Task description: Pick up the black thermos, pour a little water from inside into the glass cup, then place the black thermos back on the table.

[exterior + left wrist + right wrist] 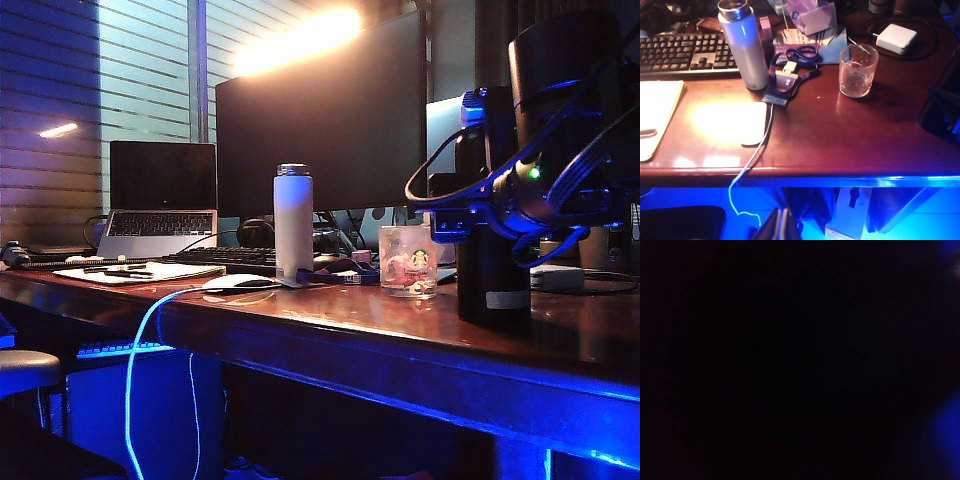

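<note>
Near edge of the surface (400, 345) glows blue along its thick front, glossy reddish-brown top. Left pincer (781, 225) is held high, well above the level of the surface, its dark fingers pressed together, nothing between them. Right pincer (478, 222) is at the right side of the exterior view, level with the middle of the black thermos (492, 270), against its body; cables and arm hardware crowd it, so cannot tell if it is spread or already pinching the thermos. Right wrist view is almost fully black, only blue blur at one side, no detail. Thermos stands upright on the surface near the front right, pale label near its base. Glass cup (857, 70) with green logo stands upright just left of the thermos, apart from it. White mouse (753, 122) lies left of centre near the front edge, white cable (747, 170) running off the edge and down. Notepad (655, 112) at far left. Behind the mouse, white bottle (744, 45) with metal cap, upright, a blue lanyard with badge (790, 75) beside its base. Further back: black keyboard (680, 52), white power adapter (896, 38) at right, laptop (160, 195) and large dark monitor (320, 130) at the rear.
</note>
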`<act>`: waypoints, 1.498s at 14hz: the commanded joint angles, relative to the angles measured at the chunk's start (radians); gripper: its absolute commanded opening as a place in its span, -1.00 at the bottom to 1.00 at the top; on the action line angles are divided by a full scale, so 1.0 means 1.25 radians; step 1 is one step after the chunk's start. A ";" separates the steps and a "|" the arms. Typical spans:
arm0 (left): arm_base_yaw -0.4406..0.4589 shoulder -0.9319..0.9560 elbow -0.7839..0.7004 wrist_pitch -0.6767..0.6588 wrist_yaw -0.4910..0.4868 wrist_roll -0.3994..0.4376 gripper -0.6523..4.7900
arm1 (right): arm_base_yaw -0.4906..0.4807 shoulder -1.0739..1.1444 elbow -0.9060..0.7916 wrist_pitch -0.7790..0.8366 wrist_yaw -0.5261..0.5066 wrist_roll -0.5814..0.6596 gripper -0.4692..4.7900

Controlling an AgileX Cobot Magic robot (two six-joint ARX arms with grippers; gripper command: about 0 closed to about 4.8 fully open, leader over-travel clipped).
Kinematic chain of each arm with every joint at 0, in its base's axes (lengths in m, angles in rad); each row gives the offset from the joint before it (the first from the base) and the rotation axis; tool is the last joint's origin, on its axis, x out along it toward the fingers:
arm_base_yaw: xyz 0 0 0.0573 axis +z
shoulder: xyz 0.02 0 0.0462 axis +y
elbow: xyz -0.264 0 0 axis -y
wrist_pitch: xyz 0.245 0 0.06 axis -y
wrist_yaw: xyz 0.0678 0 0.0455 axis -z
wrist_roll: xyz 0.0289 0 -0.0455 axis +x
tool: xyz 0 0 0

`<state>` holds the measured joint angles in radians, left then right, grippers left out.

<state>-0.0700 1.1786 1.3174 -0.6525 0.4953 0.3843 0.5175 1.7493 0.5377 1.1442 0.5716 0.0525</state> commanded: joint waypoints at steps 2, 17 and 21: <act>-0.001 -0.002 0.002 0.000 0.002 0.001 -0.68 | -0.001 -0.002 0.002 0.003 0.002 -0.003 -0.83; -0.001 -0.002 0.002 0.002 0.002 0.001 -0.68 | -0.064 -0.002 0.231 -0.141 0.025 -0.111 -0.83; -0.001 -0.002 0.002 0.002 0.002 0.001 -0.68 | -0.134 -0.002 0.281 -0.251 -0.063 -0.112 -0.83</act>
<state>-0.0700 1.1786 1.3174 -0.6544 0.4953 0.3843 0.3576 1.7618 0.8585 0.7929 0.5274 -0.0841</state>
